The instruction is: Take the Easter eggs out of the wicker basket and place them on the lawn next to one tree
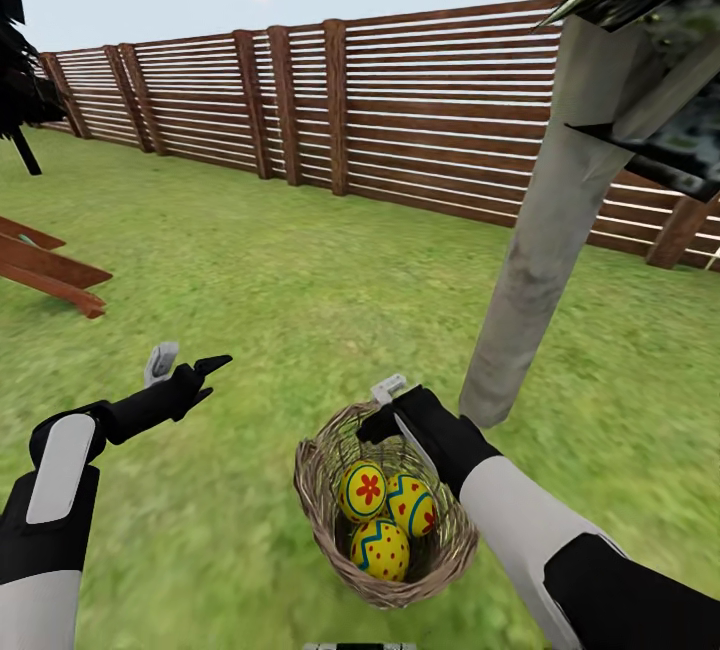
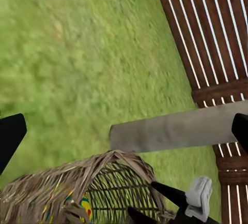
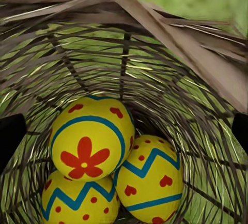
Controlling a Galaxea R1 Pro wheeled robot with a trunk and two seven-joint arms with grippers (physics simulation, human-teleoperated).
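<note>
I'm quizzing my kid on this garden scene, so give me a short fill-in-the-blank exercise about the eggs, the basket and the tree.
1. The wicker basket holds ___ Easter eggs.
2. The right gripper is at the basket's ___.
3. The tree has a pale ___ trunk.
4. The left gripper hovers over the ___.

Missing words: three; rim; grey; lawn.

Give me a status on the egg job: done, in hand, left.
Done: the wicker basket is beside the grey tree trunk on the lawn. In hand: the right hand is at the basket's rim, its wrist view looking down on the eggs; it holds no egg. The left hand is open over grass. Left: all three Easter eggs are inside the basket.
</note>
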